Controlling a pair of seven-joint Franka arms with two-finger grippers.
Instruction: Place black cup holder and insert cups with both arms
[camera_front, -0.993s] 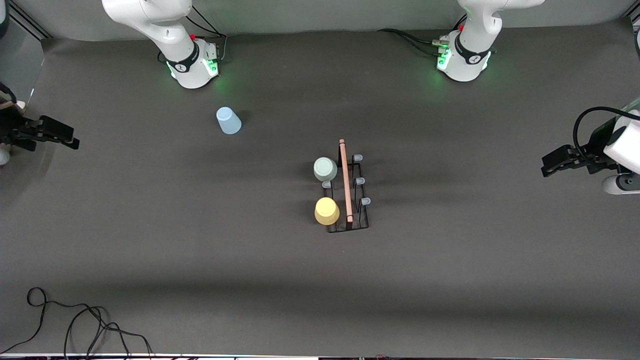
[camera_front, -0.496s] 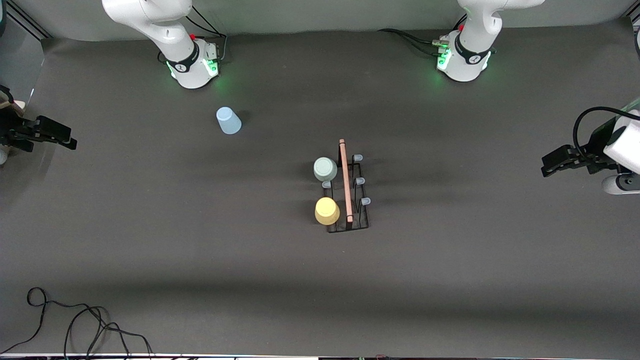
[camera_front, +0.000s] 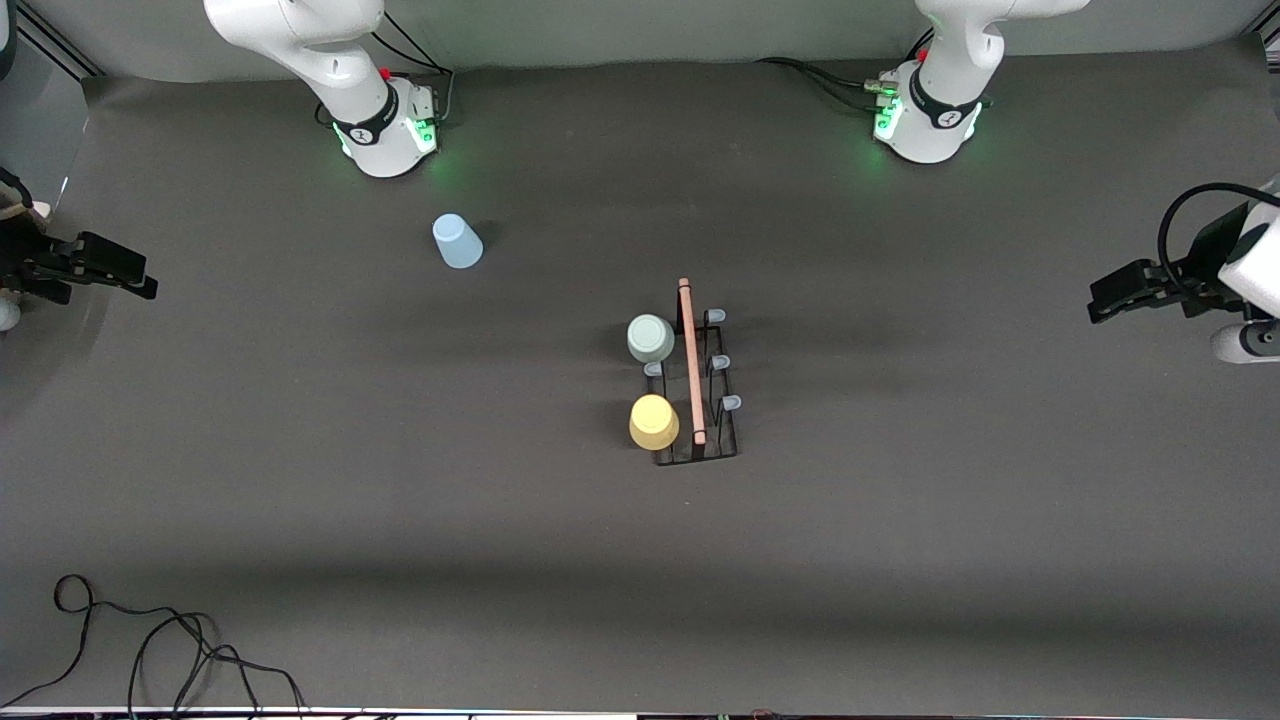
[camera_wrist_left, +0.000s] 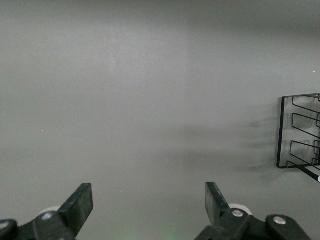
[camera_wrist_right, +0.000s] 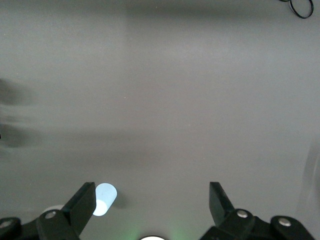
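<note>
Both end effectors (camera_front: 1100, 300) (camera_front: 140, 280) gape wide; black cup holder's (camera_front: 692, 375) handle runs toward the front camera.

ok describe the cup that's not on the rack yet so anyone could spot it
Start at the right arm's green-lit base. Slightly nearer the front camera, alone on the dark mat, stands the light blue cup. Unlike the pale green cup and yellow cup, it touches no black cup holder.

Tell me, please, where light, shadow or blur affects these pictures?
Front view: green glow pools around both arm bases, and the light blue cup casts a short shadow. Left wrist view: the black cup holder throws a soft shadow. Right wrist view: blurred dark smears at one edge.
</note>
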